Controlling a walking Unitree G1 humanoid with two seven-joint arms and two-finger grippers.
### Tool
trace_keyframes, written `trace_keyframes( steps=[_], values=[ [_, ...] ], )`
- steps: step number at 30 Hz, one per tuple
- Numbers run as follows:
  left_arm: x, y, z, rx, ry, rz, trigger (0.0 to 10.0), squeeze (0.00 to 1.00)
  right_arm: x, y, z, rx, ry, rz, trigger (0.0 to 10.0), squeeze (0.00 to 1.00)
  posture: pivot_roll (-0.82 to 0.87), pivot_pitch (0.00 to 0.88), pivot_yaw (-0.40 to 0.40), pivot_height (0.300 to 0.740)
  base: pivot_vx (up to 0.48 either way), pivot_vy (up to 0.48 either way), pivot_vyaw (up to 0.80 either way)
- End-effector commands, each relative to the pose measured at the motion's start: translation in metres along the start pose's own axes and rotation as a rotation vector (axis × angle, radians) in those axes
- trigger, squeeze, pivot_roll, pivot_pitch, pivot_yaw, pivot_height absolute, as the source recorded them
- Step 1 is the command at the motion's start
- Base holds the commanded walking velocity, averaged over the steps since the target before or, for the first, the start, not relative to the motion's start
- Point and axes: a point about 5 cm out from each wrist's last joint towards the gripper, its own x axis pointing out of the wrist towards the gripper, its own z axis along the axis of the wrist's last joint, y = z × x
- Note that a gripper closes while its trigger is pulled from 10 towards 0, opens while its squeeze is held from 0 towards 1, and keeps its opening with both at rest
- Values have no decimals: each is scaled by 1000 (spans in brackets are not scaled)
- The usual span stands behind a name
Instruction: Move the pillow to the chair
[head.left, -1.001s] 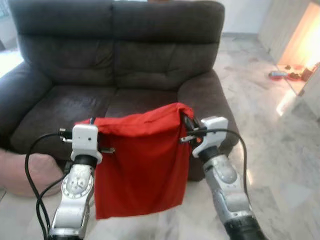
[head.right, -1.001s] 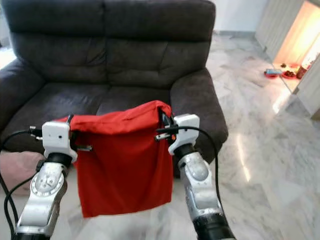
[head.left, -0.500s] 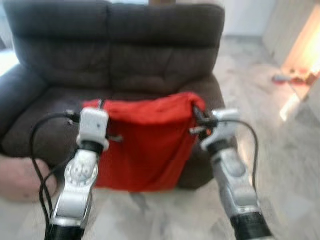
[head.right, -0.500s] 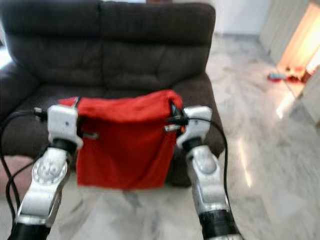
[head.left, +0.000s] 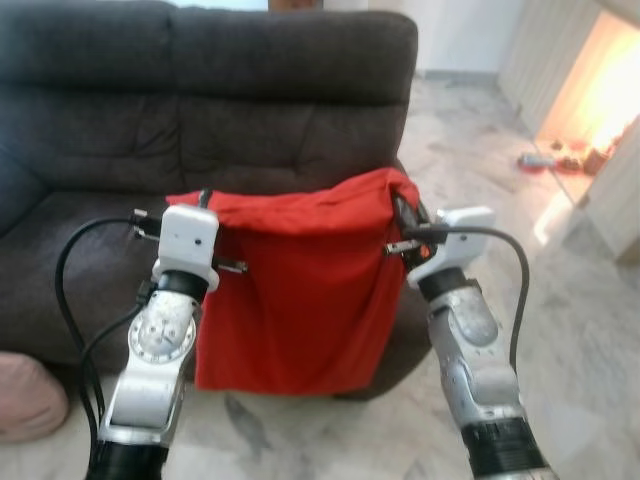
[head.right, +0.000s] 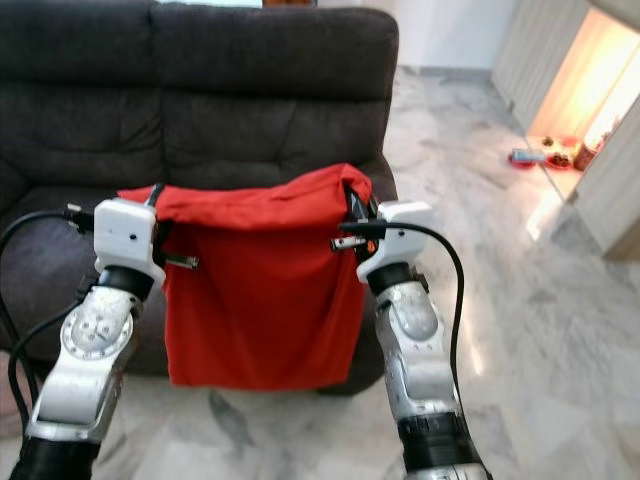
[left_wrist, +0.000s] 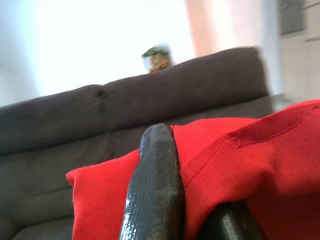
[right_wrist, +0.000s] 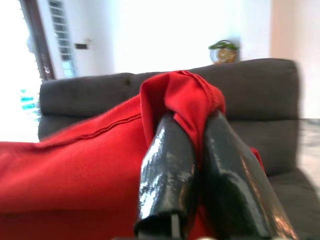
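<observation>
1. The pillow (head.left: 295, 290), a flat red one, hangs in the air between the two arms, in front of the dark brown sofa (head.left: 200, 120). So the lifting is done; carrying it to the chair and putting it down is, I judge, what is left.
2. The left gripper (left_wrist: 192, 200) is clenched on the upper left corner of the pillow, and the right gripper (right_wrist: 200, 170) pinches the bunched upper right corner between its two black fingers (right_wrist: 167, 170).
3. The chair is the sofa straight ahead, so the robot probably doesn't have to turn to find it.
4. A pink cushion-like thing (head.left: 25, 395) lies on the marble floor (head.left: 560, 300) at near left. Some small objects (head.left: 550, 158) lie far right by a lit doorway.
5. The hanging pillow hides the floor just ahead.
</observation>
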Motion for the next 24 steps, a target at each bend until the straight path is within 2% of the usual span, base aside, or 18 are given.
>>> trace_keyframes(
  steps=[1,6,11,18,24],
  values=[
    [10,4,42,5,-187,24,10000,0,8,4,29,-21,-113,30,10000,0,67,0,-31,740,349,0,0],
    [14,10,56,19,-229,38,10000,0,16,9,50,-27,-187,52,10000,0,68,0,-32,740,348,0,0],
    [20,18,78,17,-302,69,10000,0,25,15,83,-12,-297,74,10000,0,68,0,-33,740,349,0,0],
    [21,20,90,27,-329,73,10000,0,28,21,102,-10,-350,101,10000,0,67,0,-38,740,347,0,0],
    [22,20,95,29,-338,76,10000,0,29,26,107,-7,-360,128,10000,0,68,0,-40,740,346,0,0]
  ],
)
